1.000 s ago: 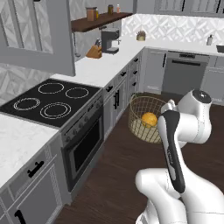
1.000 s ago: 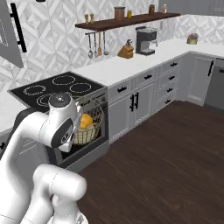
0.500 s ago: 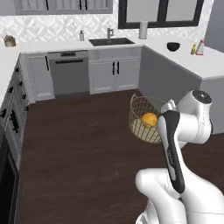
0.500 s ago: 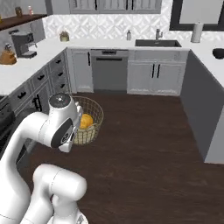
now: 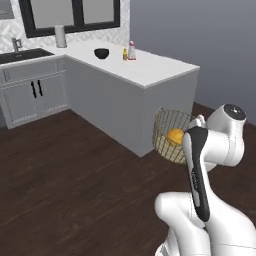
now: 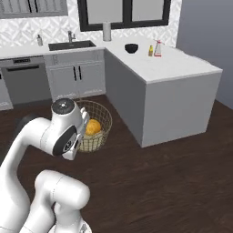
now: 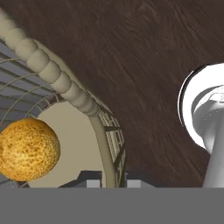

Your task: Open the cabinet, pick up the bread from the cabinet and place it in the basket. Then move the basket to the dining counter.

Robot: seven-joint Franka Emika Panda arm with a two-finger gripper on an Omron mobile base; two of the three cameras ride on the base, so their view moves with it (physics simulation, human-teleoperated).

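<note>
Above the dark floor, pincer (image 7: 114, 178) clamped on basket (image 7: 65, 85) rim, bread (image 7: 27, 148) inside

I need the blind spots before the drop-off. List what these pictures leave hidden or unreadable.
- Gripper: in the hand view, fingertips cut off by the bottom edge; in both base views, the arm hides it.
- Basket: near side behind the arm in the left base view.
- Small bottles on the dining counter: too small to identify.

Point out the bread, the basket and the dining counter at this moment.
bread (image 6: 93, 127): right base view, its rounded golden top inside the basket.
basket (image 5: 167, 119): left base view, wire wall near the rim.
dining counter (image 6: 175, 66): right base view, bare white top near the end.
</note>
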